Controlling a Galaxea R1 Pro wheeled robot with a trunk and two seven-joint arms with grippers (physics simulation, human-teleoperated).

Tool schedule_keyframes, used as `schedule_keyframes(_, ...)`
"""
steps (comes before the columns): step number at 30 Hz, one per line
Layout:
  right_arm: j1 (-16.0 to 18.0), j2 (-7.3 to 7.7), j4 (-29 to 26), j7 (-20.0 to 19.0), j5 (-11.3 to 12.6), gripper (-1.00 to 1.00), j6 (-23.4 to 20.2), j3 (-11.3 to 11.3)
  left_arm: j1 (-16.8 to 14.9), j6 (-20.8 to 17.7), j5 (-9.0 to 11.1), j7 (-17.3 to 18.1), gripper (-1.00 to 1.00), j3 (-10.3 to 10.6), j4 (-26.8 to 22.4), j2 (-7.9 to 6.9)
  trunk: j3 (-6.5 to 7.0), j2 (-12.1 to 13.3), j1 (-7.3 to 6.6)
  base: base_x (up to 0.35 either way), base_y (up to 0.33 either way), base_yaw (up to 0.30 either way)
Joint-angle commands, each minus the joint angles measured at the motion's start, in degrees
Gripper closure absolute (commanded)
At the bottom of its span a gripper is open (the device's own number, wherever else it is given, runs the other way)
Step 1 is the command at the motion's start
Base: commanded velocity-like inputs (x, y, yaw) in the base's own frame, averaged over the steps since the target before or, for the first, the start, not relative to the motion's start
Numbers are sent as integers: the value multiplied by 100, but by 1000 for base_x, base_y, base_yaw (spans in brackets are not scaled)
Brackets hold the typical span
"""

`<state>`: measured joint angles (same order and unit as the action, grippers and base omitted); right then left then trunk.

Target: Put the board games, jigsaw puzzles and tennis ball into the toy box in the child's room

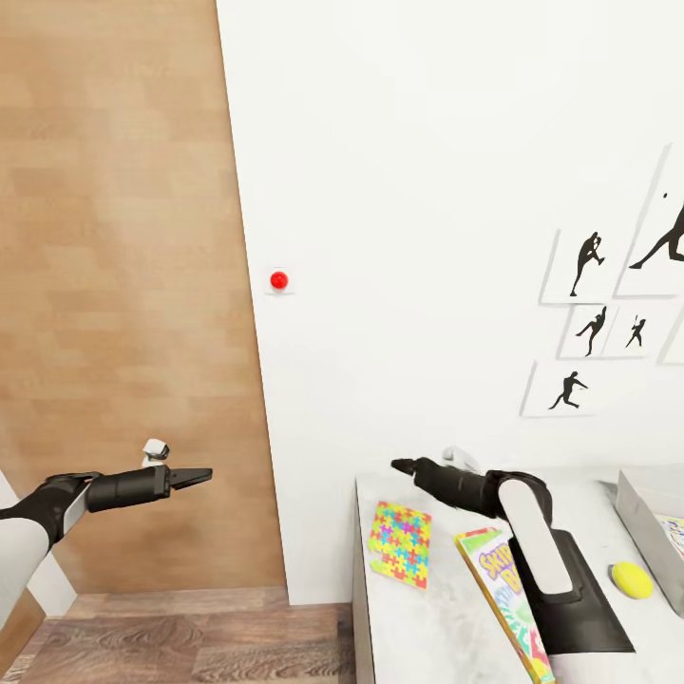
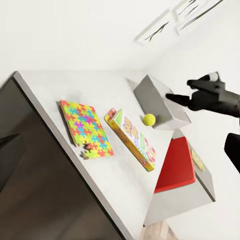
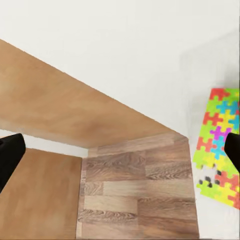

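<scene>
On the table (image 1: 437, 627) lie a jigsaw puzzle (image 1: 400, 543) with a multicoloured mosaic lid, the long Skip-Bo board game (image 1: 502, 594) and the tennis ball (image 1: 631, 579). The grey toy box (image 1: 646, 513) stands at the right edge, by the wall. My right gripper (image 1: 404, 466) hovers over the table's far left corner, above the puzzle. Its fingers (image 3: 10, 155) stand wide apart and hold nothing. My left gripper (image 1: 195, 473) hangs in the air left of the table, open and empty. In the left wrist view I see the puzzle (image 2: 86, 128), Skip-Bo (image 2: 131, 139), the ball (image 2: 149, 119) and the toy box (image 2: 157, 100).
A wooden door (image 1: 123, 285) fills the left, with a red wall button (image 1: 278, 280) beside it. Baseball silhouette pictures (image 1: 589, 332) hang over the table. A red flat thing (image 2: 175, 165) sits at a pale furniture surface beyond the ball and toy box. Wood floor (image 1: 190, 636) lies below.
</scene>
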<state>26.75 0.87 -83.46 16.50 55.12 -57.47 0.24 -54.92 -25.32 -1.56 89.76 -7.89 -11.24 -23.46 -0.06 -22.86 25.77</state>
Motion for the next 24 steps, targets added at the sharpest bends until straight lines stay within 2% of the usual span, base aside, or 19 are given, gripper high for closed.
schedule_keyframes(1, 211, -9, 157, 252, 62, -100, -66, 1, -1, -61, -17, 24, -100, -11, -1, 0, -4, -6, 2, 0, 0, 0)
schedule_keyframes(3, 978, -46, 950, 846, 72, -100, -175, -1, -1, -61, -16, 24, -100, -8, -1, 5, -4, -6, 2, 0, 0, 0)
schedule_keyframes(4, 1159, -59, 1184, 962, 73, -100, -188, -1, -1, -61, -15, 24, -100, -7, -1, 5, -4, -6, 2, 0, 0, 0)
schedule_keyframes(5, 1501, -91, 1705, 1160, 72, -100, -203, 1, -1, -61, -15, 24, -100, -7, -1, 6, -4, -6, 2, 0, 0, 0)
schedule_keyframes(6, 1659, -106, 1983, 1241, 69, -100, -205, -1, -1, -61, -16, 24, -100, -6, -1, 7, -4, -6, 2, 0, 0, 0)
schedule_keyframes(8, 2237, -147, 3154, 1453, 47, -100, -171, -4, -1, -61, -18, 24, -100, -9, -1, 8, -4, -6, 2, 0, 0, 0)
schedule_keyframes(11, 2612, -158, 4004, 1523, 30, -100, -34, -3, -1, -61, -19, 24, -100, -10, -1, 5, -4, -6, 2, 0, 0, 0)
schedule_keyframes(12, 2808, -161, 4491, 1545, 22, -100, 100, 1, -1, -61, -19, 24, -100, -11, -1, 3, -4, -6, 2, 0, 0, 0)
schedule_keyframes(14, 2979, -168, 4912, 1567, 15, -100, 239, 6, -1, -61, -19, 24, -100, -11, -1, 1, -4, -6, 2, 0, 0, 0)
schedule_keyframes(19, 3123, -190, 5171, 1589, 7, -100, 352, 24, -1, -61, -18, 24, -100, -10, -1, 6, -4, -6, 2, 0, 0, 0)
schedule_keyframes(24, 3151, -203, 4948, 1594, 7, -100, 373, 265, -1, -61, -19, 24, -100, -11, -1, 8, -24, -6, 2, 0, 0, 0)
